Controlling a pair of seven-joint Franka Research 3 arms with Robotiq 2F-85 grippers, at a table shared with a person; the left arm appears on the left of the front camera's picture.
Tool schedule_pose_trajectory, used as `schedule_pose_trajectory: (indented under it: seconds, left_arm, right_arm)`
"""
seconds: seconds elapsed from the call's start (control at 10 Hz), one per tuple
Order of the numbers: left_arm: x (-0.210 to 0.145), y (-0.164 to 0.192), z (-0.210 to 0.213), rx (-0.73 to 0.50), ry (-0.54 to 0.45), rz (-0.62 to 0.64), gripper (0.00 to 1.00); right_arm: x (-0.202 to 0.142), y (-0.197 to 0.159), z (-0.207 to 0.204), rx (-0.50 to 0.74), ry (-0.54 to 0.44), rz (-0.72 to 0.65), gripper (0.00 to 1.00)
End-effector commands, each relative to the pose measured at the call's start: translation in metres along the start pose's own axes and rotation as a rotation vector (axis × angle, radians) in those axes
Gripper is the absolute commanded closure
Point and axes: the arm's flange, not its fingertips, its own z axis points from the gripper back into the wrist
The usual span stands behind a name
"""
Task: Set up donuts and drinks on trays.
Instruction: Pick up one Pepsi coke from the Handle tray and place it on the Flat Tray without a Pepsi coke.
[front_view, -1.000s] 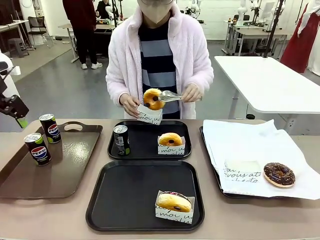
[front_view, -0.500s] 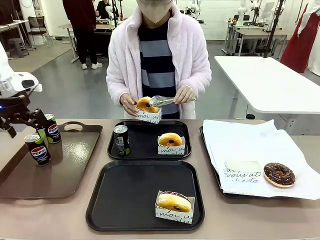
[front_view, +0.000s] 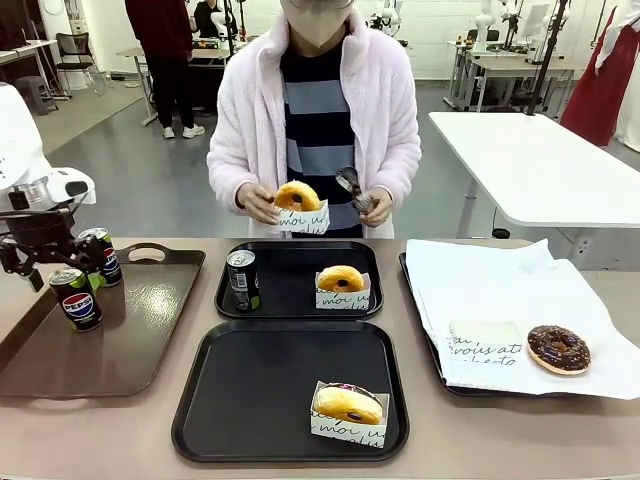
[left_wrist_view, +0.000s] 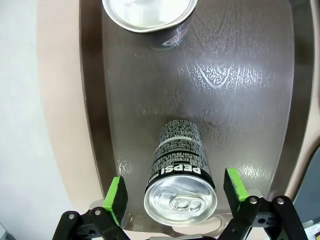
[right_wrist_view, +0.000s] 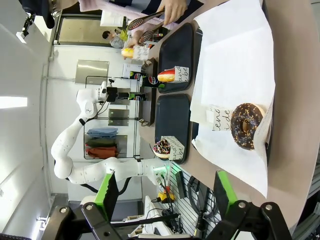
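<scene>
Part done: far tray has 1 can + 1 donut. Near tray has 1 donut at near-right corner, no can yet. Person's hand holds 3rd donut over far tray's back edge. Choc donut sits on paper tray. L gripper jaws released, straddling can 2 by brown tray's left edge, pads clear. Can 3 close behind: tight. Near tray's left half free. R gripper released, empty.

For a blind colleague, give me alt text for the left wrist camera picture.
The left gripper is open, its green pads either side of an upright black Pepsi can without touching it. The can stands on a glossy brown tray, with a second can farther along.
</scene>
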Motion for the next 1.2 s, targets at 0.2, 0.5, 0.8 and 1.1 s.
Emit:
schedule_pose_trajectory:
  seconds: [0.2, 0.5, 0.8, 1.1]
  left_arm:
    - [0.001, 0.001, -0.002, -0.01, 0.001, 0.005, 0.2]
    - [0.0, 0.002, 0.001, -0.02, 0.008, 0.008, 1.0]
    - [-0.001, 0.003, 0.004, -0.032, 0.032, 0.02, 0.91]
    - [-0.012, 0.002, 0.031, -0.022, 0.052, 0.03, 1.0]
  right_arm:
    - [-0.001, 0.001, 0.0, 0.006, 0.001, -0.006, 0.0]
    - [-0.001, 0.001, 0.0, 0.006, 0.001, -0.006, 0.0]
    - [-0.001, 0.001, 0.0, 0.006, 0.001, -0.006, 0.0]
    - [-0.001, 0.001, 0.0, 0.006, 0.001, -0.006, 0.0]
